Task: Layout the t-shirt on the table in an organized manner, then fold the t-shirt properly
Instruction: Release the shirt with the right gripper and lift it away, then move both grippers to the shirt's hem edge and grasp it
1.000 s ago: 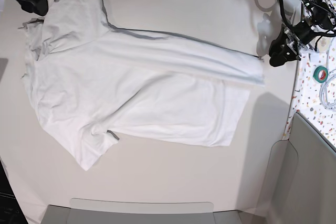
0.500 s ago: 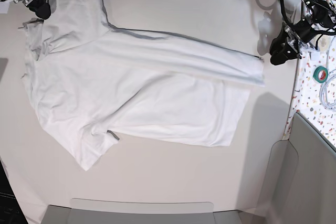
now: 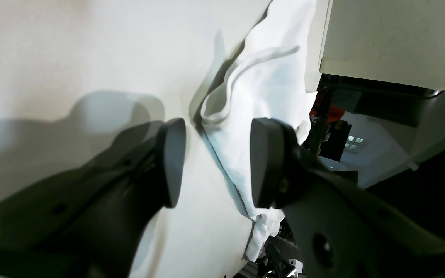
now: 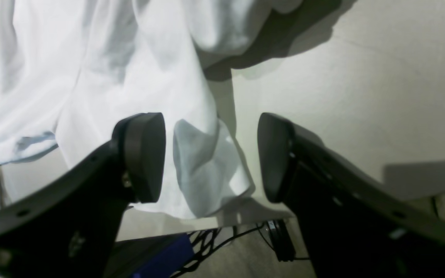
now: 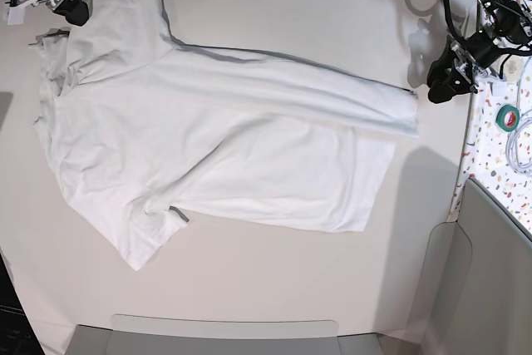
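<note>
Left gripper: the left gripper (image 3: pixel 213 162) hangs over the table (image 5: pixel 332 6) with its two dark pads apart and nothing between them. In the base view it (image 5: pixel 440 85) sits at the table's right edge, just beside the shirt's near corner and not touching it.

Right gripper: the right gripper (image 4: pixel 211 158) also has its pads spread, with nothing clamped. Through the gap its wrist camera sees a loose corner of cloth lying near the table's edge. In the base view it (image 5: pixel 71 10) is at the top left corner of the table, just beside the shirt's upper left end.

T-shirt: the t-shirt (image 5: pixel 208 139) is plain white and lies spread across the left and middle of the table. A long fold runs along its upper edge, sloping down from upper left to right, with a grey shadow line beside it. One short sleeve points toward the lower left. The right end of the shirt stops short of the table's right edge. Cloth is mostly flat with soft wrinkles.

T-shirt seen up close: the left wrist view shows a rolled, layered edge of white fabric (image 3: pixel 261 96) on the table. The right wrist view shows rumpled folds (image 4: pixel 129 69) and the turned-up corner.

Table: off-white and smooth, bare along the bottom and top right.

Beside the table: a speckled colourful panel (image 5: pixel 490 147) at the right, carrying a green roll of tape (image 5: pixel 508 116).
</note>
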`<state>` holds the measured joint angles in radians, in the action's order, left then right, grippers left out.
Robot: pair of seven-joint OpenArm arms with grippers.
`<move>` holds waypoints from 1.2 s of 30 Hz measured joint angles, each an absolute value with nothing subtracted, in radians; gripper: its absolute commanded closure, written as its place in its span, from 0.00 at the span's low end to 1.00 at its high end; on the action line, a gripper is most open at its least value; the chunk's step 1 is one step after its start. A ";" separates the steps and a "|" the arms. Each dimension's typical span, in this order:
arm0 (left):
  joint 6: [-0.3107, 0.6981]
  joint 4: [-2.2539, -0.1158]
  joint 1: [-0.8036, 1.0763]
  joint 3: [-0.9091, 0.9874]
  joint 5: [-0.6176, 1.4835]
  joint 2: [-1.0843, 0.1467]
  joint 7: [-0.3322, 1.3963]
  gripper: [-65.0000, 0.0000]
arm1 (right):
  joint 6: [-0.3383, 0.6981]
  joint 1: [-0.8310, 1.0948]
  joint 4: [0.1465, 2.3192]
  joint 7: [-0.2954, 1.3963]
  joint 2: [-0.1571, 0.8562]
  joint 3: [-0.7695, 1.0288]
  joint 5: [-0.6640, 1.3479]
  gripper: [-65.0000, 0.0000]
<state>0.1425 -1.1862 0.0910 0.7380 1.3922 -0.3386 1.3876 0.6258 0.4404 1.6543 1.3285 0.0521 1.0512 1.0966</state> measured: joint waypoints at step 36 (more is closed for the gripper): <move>0.142 -1.188 0.089 0.738 1.392 -0.331 1.387 0.58 | 0.630 0.139 1.649 1.359 0.019 0.747 1.232 1.00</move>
<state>0.1425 -1.1881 0.0887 0.7380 1.3918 -0.3305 1.3872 0.6296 0.1390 1.6493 1.3594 0.0189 0.7471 1.2316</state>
